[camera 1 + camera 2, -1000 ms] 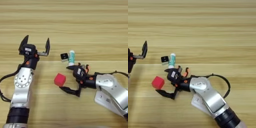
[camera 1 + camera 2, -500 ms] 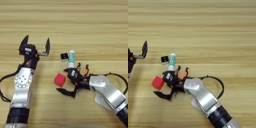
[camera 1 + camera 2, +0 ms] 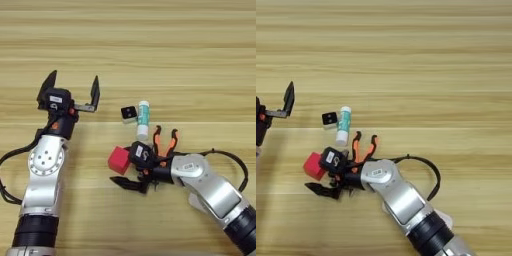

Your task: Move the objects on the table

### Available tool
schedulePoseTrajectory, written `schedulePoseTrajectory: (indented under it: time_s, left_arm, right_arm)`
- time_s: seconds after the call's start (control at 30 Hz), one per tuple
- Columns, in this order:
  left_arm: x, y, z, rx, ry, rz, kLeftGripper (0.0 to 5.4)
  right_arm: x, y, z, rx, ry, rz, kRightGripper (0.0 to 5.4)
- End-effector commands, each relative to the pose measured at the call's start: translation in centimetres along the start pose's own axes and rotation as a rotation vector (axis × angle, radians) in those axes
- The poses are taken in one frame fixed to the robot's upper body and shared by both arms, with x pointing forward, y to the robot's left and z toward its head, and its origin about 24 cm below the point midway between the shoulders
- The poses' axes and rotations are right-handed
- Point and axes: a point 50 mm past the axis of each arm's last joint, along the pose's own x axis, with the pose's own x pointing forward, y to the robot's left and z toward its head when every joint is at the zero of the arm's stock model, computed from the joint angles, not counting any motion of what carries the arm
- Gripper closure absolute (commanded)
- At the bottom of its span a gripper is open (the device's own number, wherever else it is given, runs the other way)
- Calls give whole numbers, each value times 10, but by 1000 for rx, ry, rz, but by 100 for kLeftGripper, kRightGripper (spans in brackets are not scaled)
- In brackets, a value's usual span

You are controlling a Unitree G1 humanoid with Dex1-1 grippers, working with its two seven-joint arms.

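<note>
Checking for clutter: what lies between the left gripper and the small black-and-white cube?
Only bare table lies between the left gripper and the black-and-white cube; the left eye view shows it best.

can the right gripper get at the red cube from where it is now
Probably yes. The right gripper sits right beside the red cube, its jaws spread open, one finger lying on the table just below the cube. Nothing lies between them; the pliers are behind the wrist.
</note>
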Motion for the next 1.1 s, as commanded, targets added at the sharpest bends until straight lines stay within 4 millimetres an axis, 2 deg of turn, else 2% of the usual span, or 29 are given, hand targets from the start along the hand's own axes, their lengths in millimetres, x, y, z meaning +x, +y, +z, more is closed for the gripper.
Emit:
schedulePoseTrajectory:
  time_s: [0.03,0.23,0.43,0.7,0.9,1.1]
  left_arm:
    - [-1,-1,0,1,0,-7,0]
    - [-2,-1,1,1,0,-8,0]
    - [-2,-1,0,1,0,-8,0]
    - [-1,-1,-1,2,5,-8,0]
    - [-2,-2,-1,2,7,-8,0]
    - [-2,-1,-2,2,11,-5,0]
  right_arm:
    - [1,-3,5,-24,-13,-7,229]
    - [0,-5,7,-26,-21,-13,306]
    - [-2,-7,10,-33,-32,-19,308]
    - [-13,-11,31,-51,-114,-39,308]
    - [-38,-23,44,-62,-167,-115,308]
    - [-79,-49,46,-43,-192,-269,308]
